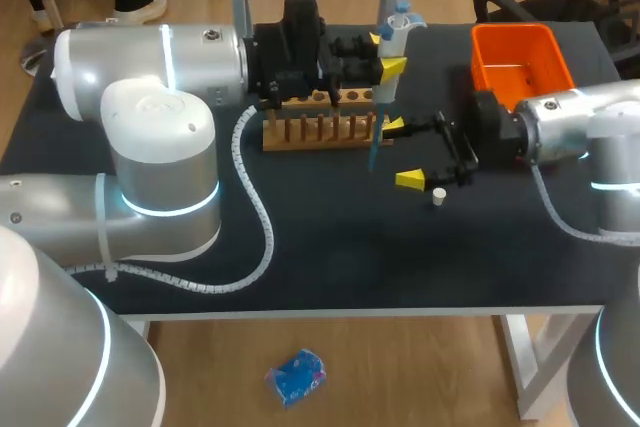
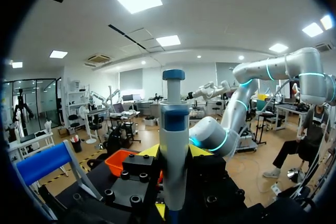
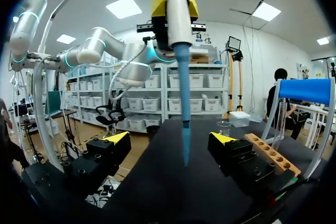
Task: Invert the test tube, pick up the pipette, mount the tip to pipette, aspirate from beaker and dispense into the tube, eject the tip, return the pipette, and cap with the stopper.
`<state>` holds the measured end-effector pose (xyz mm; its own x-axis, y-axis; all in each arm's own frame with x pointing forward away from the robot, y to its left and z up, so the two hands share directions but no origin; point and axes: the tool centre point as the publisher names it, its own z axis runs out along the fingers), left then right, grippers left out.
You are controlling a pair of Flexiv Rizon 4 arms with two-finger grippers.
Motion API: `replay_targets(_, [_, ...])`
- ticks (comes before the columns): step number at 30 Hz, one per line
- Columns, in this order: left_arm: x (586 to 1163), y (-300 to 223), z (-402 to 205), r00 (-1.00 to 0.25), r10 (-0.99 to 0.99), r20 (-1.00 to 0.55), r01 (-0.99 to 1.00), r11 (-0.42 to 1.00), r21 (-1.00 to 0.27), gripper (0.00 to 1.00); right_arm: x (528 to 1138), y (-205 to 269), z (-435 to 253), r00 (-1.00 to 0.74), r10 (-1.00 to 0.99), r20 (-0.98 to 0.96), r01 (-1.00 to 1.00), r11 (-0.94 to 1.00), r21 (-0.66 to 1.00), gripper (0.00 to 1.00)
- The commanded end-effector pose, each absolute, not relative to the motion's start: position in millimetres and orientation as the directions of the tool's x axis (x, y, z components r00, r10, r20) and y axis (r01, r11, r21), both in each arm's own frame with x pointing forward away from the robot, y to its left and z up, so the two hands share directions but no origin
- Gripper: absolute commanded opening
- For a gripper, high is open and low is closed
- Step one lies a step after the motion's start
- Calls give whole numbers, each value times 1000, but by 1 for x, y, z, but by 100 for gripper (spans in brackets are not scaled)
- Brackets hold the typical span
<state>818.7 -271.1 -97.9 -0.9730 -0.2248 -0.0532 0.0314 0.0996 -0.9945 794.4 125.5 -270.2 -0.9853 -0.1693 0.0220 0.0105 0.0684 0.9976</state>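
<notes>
My left gripper point(image 1: 386, 53) is shut on the white and blue pipette point(image 1: 397, 27) and holds it upright above the wooden tube rack point(image 1: 325, 128). A long blue tip point(image 1: 374, 143) hangs from the pipette down past the rack's right end. In the left wrist view the pipette point(image 2: 174, 140) stands between the yellow fingertips point(image 2: 149, 151). My right gripper point(image 1: 403, 153) is open just right of the tip, one finger on each side of it. From the right wrist, the tip point(image 3: 184, 103) hangs free ahead of the right gripper point(image 3: 168, 148). A small white stopper point(image 1: 438, 197) lies on the table beside the right gripper.
An orange bin point(image 1: 520, 62) sits at the back right of the black table point(image 1: 330, 257). A small clear beaker point(image 3: 224, 127) stands beyond the rack point(image 3: 273, 153) in the right wrist view. A white cable point(image 1: 255, 217) trails across the left half of the table.
</notes>
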Motion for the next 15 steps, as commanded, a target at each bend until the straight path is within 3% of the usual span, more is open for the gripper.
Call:
replay_targets(1, [823, -245, -97, -959, -274, -69, 47, 88, -995, 0, 791, 117, -265, -980, -198, 23, 8, 76, 997, 100])
replay_targets(6, [833, -210, -90, -929, -361, -85, 61, 77, -995, 0, 791, 117, -265, -980, -198, 23, 8, 76, 997, 100])
replay_targets(15, [833, -210, -90, -929, -361, -85, 61, 77, -995, 0, 791, 117, -265, -980, -198, 23, 8, 76, 997, 100])
